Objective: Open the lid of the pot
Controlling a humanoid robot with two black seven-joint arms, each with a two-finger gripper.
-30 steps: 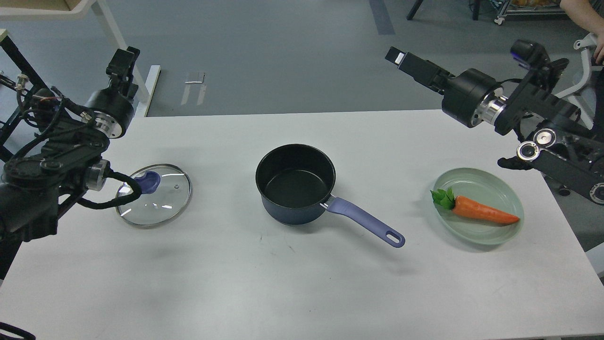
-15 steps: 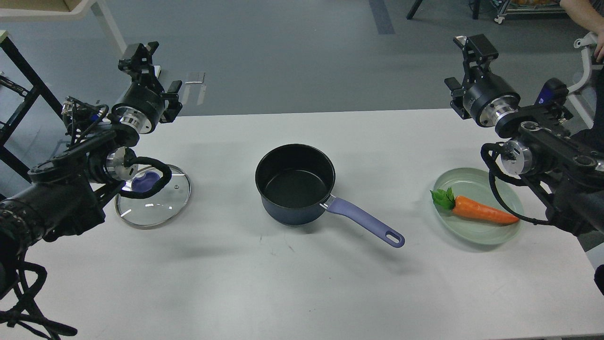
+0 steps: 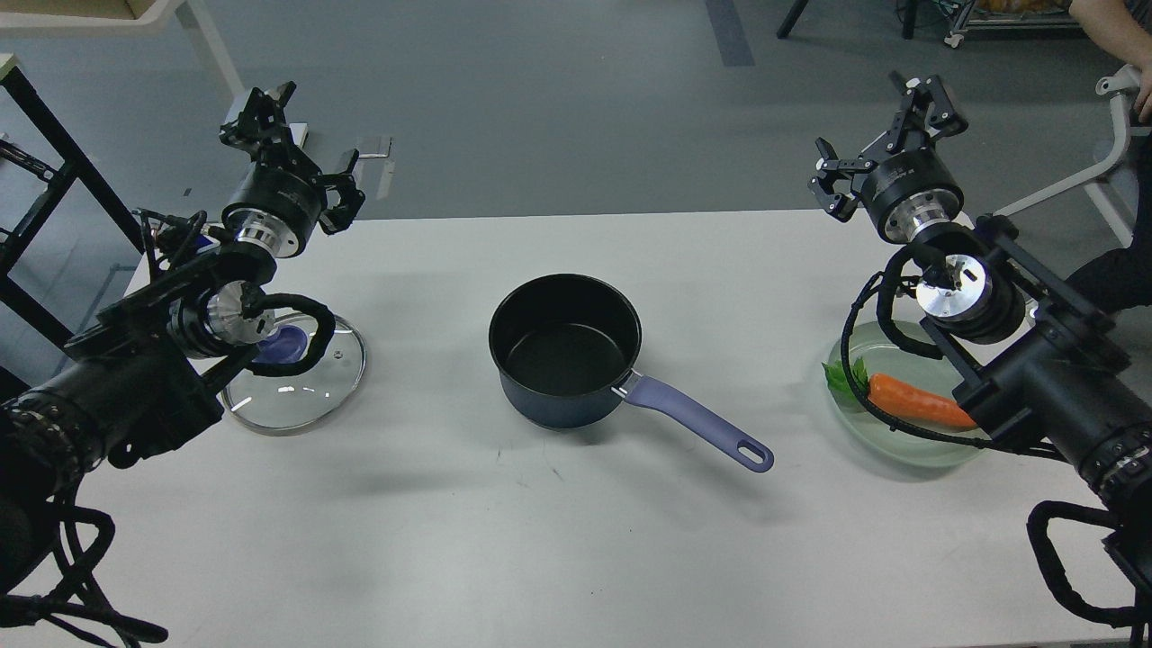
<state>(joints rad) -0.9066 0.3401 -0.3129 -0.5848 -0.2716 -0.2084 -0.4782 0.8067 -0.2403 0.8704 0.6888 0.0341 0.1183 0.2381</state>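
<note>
A dark blue pot (image 3: 564, 351) with a lavender handle (image 3: 702, 425) stands uncovered at the table's middle. Its glass lid (image 3: 301, 382) with a blue knob (image 3: 281, 344) lies flat on the table at the left, partly hidden by my left arm. My left gripper (image 3: 292, 148) is open and empty, raised above the table's far left edge, behind the lid. My right gripper (image 3: 886, 130) is open and empty, raised above the far right edge.
A pale green plate (image 3: 904, 445) holding a toy carrot (image 3: 918, 403) sits at the right, partly hidden by my right arm. A white table leg (image 3: 211, 49) and a black frame (image 3: 54, 162) stand to the far left. A person's arm (image 3: 1111, 22) shows at top right.
Both arms have swung forward and inward over the table sides, turning their grippers with the fingers spread. The lid, pot and plate have stayed in place.
</note>
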